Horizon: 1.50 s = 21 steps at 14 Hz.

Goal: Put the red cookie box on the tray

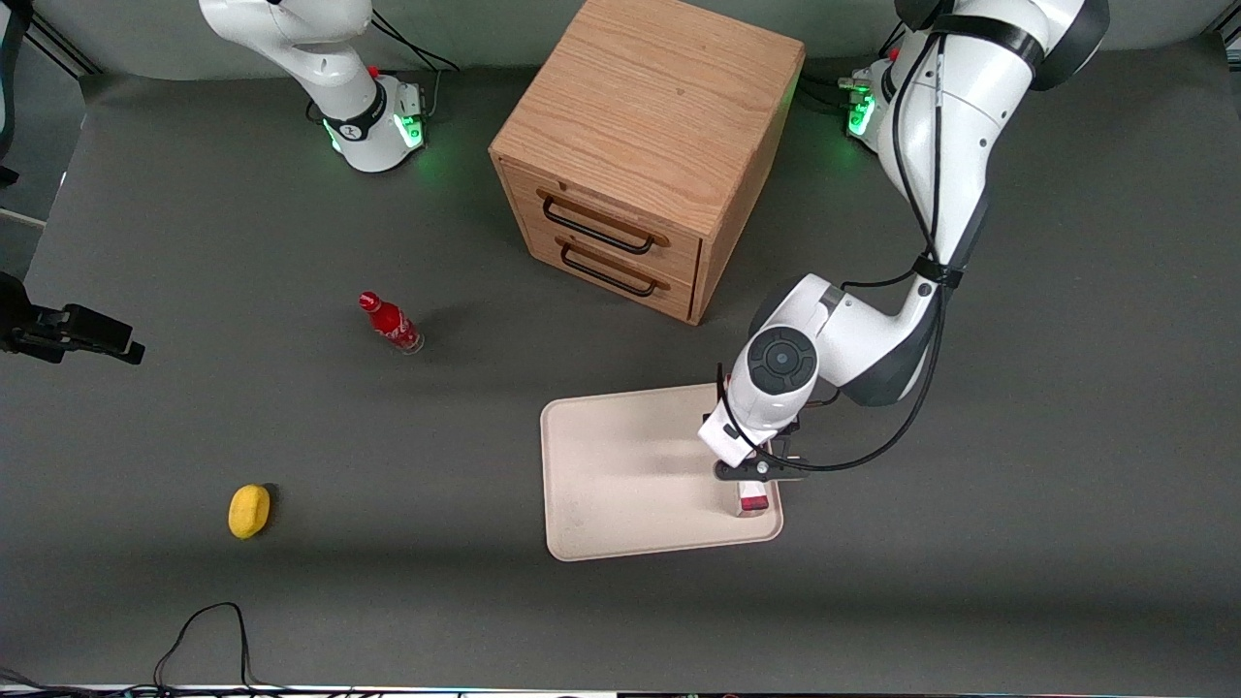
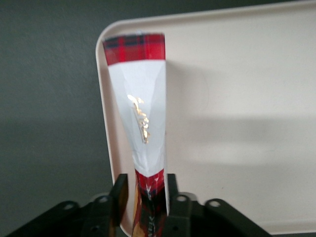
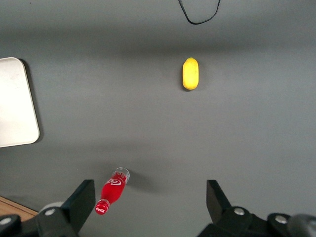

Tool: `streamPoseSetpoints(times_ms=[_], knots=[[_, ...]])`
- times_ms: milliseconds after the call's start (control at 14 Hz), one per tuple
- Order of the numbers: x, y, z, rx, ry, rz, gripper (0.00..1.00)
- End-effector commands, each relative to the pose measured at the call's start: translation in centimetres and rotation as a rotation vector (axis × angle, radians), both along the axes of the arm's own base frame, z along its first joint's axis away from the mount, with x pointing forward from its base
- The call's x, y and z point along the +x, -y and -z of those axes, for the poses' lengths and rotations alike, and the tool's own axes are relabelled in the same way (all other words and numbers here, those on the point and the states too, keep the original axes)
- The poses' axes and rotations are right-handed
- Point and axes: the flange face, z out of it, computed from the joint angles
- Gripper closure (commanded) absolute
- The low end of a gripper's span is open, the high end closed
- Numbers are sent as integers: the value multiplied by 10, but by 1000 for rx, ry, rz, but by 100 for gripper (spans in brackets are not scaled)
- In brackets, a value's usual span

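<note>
The red cookie box (image 2: 140, 106) is a long thin carton with red plaid ends, a white middle and a gold mark. It is on end in my left gripper (image 2: 146, 197), whose black fingers (image 2: 119, 196) are opening around its upper end. From the front, my gripper (image 1: 752, 482) hovers over the cream-white tray (image 1: 620, 475), at the corner nearest the camera on the working arm's end, with the box's red end (image 1: 754, 503) just below it. The box's lower end is close to the tray's rim (image 2: 102, 74); I cannot tell whether it touches the tray.
A wooden two-drawer cabinet (image 1: 645, 155) stands farther from the camera than the tray. A small red bottle (image 1: 390, 323) and a yellow lemon (image 1: 248, 511) lie toward the parked arm's end. A black cable (image 1: 199, 635) loops at the table's near edge.
</note>
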Motion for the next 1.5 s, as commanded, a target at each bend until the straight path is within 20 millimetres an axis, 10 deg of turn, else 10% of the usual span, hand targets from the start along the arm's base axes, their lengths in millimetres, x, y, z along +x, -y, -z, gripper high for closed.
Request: streamPoseSetpoints(times_ms=[0, 429, 714, 1071, 1429], knots=[[15, -25, -49, 28, 70, -42, 0], [33, -179, -179, 25, 15, -61, 0], [-4, -271, -261, 26, 4, -71, 0], [-80, -329, -328, -26, 59, 27, 0], [-131, -344, -370, -30, 22, 63, 0]])
